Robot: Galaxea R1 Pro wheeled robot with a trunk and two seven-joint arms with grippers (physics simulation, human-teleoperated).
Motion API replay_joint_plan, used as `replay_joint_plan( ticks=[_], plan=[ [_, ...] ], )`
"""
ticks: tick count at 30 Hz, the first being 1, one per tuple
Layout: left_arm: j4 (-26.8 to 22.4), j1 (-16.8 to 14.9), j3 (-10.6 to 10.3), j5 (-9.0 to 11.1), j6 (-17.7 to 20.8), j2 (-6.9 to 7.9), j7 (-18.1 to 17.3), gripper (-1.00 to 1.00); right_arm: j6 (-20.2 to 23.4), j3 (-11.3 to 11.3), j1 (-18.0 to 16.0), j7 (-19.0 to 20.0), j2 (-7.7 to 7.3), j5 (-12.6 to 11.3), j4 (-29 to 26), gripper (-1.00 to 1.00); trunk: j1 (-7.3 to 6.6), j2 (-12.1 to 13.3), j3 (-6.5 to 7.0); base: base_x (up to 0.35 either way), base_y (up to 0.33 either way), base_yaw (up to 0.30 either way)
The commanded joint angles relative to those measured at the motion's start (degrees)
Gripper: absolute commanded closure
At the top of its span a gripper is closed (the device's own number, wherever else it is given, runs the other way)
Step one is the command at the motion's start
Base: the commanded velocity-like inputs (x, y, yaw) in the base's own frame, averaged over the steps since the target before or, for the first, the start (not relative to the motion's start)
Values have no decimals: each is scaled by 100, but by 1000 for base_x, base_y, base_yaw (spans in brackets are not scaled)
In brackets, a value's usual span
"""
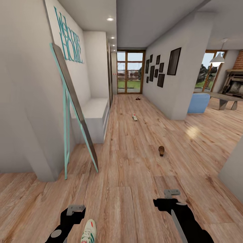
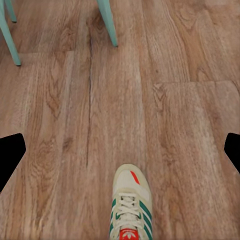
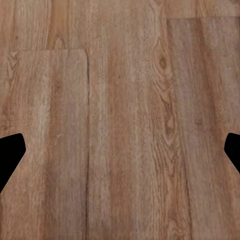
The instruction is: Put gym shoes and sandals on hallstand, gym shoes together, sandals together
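Two gym shoes and two sandals lie on the wood-plank corridor floor point(image 1: 135, 175), four pieces of footwear in all, none on the rack.

In the head view, taking the picture's centre as the dial's hub, the near gym shoe point(image 1: 89, 232) lies at 7 o'clock, almost at the lower edge, just beside the left gripper point(image 1: 75, 210). It is white with green stripes and a red mark, its toe pointing up the corridor. The far gym shoe point(image 1: 134, 117) lies close to the hub at about 2 o'clock, small and well apart from the first. The near sandal point(image 1: 161, 150), dark brown, sits at 4 o'clock on open floor. The far sandal point(image 1: 137, 99) is a small dark spot at 1 o'clock, near the glazed door point(image 1: 131, 72); its form is too small to tell.

The white hallstand point(image 1: 96, 116) stands against the left wall at 9 to 10 o'clock, behind a leaning mirror point(image 1: 76, 104) with a teal frame.

The left wrist view shows the near gym shoe point(image 2: 131, 207) on the planks, with the left gripper's point(image 2: 120, 155) fingertips point(image 2: 11, 152) spread wide and holding nothing. The right gripper point(image 1: 171, 193) sits at 5 o'clock in the head view; in the right wrist view its fingertips point(image 3: 10, 152) are likewise wide apart over bare planks.
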Motion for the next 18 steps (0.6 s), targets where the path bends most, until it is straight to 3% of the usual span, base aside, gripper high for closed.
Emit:
replay_joint_plan(
  ticks=[1,18],
  plan=[
    [5,-3,3,-1,-18,0,-1,-100,23,6,-7,0,0,2,-9,-100,22,-44,-24,0,0,0],
    [14,-3,-5,-6,-25,0,-2,-100,11,19,-16,-6,0,9,-397,-100,395,-726,-351,0,0,0]
  ],
)
